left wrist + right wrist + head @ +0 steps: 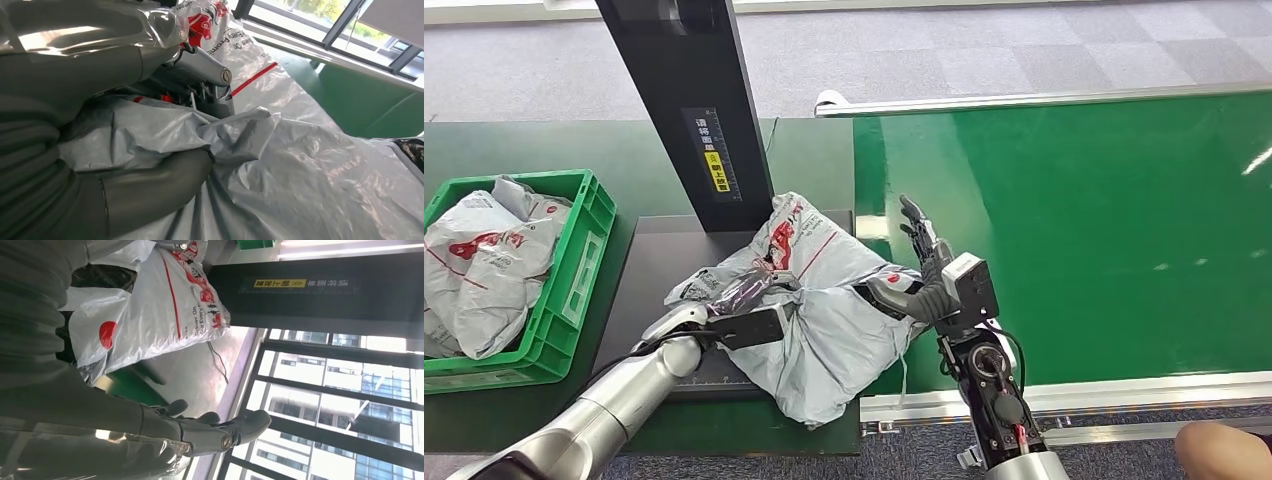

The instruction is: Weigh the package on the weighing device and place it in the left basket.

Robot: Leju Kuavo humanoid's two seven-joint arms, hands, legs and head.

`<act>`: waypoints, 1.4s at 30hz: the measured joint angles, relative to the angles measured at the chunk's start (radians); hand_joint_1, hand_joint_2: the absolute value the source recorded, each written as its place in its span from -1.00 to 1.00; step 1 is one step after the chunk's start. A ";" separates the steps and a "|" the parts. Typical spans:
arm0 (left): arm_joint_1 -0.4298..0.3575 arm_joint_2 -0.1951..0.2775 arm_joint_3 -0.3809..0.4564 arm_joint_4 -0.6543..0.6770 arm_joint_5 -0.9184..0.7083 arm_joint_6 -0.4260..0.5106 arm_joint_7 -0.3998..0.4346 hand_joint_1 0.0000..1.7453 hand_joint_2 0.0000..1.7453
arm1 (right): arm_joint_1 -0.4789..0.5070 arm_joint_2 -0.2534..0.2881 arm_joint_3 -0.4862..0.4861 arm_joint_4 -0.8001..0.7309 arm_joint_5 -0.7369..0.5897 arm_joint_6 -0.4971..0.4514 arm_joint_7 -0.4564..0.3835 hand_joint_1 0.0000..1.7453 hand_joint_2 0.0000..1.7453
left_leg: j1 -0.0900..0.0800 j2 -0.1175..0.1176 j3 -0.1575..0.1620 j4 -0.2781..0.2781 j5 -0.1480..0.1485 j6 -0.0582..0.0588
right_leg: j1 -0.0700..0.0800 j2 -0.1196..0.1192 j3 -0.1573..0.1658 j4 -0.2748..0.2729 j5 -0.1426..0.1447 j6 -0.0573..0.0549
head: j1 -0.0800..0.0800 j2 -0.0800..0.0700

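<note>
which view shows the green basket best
The head view: the basket sits mostly in view at the left, grey bags inside. The right wrist view catches just a green corner at the frame edge.

The left hand (749,300) is half buried in the folds of the grey package (824,320), so its fingers can't be made out. The green basket (574,290) runs off the picture's left edge. Small print on the black post's label (715,155) is too tiny to read.
</note>
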 joint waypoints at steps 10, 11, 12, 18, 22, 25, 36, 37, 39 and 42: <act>0.078 0.053 0.133 -0.366 0.068 0.248 -0.024 1.00 1.00 | 0.047 -0.015 -0.047 -0.010 -0.016 -0.031 -0.003 -1.00 1.00 | 0.000 0.000 -0.001 0.000 0.000 0.000 | 0.000 0.000 -0.001 0.000 0.000 0.000 | 0.000 0.000; 0.081 0.062 0.160 -0.412 0.057 0.288 -0.024 1.00 1.00 | 0.053 -0.016 -0.052 -0.011 -0.016 -0.034 -0.005 -1.00 1.00 | 0.000 0.000 -0.001 0.000 0.000 0.000 | 0.000 0.000 -0.001 0.000 0.000 0.000 | 0.000 0.000; 0.083 0.071 0.189 -0.454 0.051 0.322 -0.024 1.00 1.00 | 0.060 -0.017 -0.055 -0.012 -0.016 -0.037 -0.007 -1.00 1.00 | 0.000 0.000 -0.001 0.000 0.000 0.000 | 0.000 0.000 -0.001 0.000 0.000 0.000 | 0.000 0.000; 0.083 0.132 0.364 -0.613 -0.049 0.502 -0.046 1.00 1.00 | 0.094 -0.018 -0.073 -0.026 -0.015 -0.043 -0.012 -1.00 1.00 | 0.001 0.000 -0.001 0.000 0.000 0.000 | 0.001 0.000 -0.001 0.000 0.000 0.000 | 0.000 0.000; 0.063 0.184 0.473 -0.618 -0.174 0.595 -0.012 1.00 1.00 | 0.123 -0.015 -0.091 -0.042 -0.010 -0.049 -0.018 -1.00 1.00 | 0.001 0.000 -0.001 0.000 0.000 0.000 | 0.001 0.000 -0.001 0.000 0.000 0.000 | 0.000 0.000; 0.022 0.216 0.534 -0.578 -0.260 0.609 0.042 1.00 1.00 | 0.140 -0.009 -0.109 -0.060 0.001 -0.049 -0.019 -1.00 1.00 | 0.001 0.000 -0.001 0.000 0.000 0.000 | 0.001 0.000 -0.001 0.000 0.000 0.000 | 0.000 0.000; -0.057 0.263 0.611 -0.454 -0.328 0.615 0.086 1.00 1.00 | 0.154 0.006 -0.150 -0.085 0.004 -0.039 -0.012 -1.00 1.00 | 0.000 0.001 -0.001 0.000 0.000 0.000 | 0.001 0.000 -0.002 0.000 0.000 0.000 | 0.000 0.000; -0.058 0.264 0.611 -0.451 -0.328 0.615 0.086 1.00 1.00 | 0.155 0.006 -0.151 -0.085 0.005 -0.039 -0.011 -1.00 1.00 | 0.000 0.001 -0.001 0.000 0.000 0.000 | 0.001 0.000 -0.002 0.000 0.000 0.000 | 0.000 0.000; -0.061 0.267 0.613 -0.441 -0.349 0.616 0.101 1.00 1.00 | 0.155 0.008 -0.154 -0.086 0.005 -0.039 -0.011 -1.00 1.00 | 0.000 0.001 -0.001 0.000 0.000 0.000 | 0.001 0.000 -0.002 0.000 0.000 0.000 | 0.000 0.000; -0.081 0.286 0.625 -0.386 -0.447 0.616 0.176 1.00 1.00 | 0.160 0.009 -0.158 -0.093 0.011 -0.036 -0.010 -1.00 1.00 | 0.001 0.001 -0.001 0.000 0.000 0.000 | 0.001 0.001 -0.001 0.000 0.000 0.000 | 0.000 0.000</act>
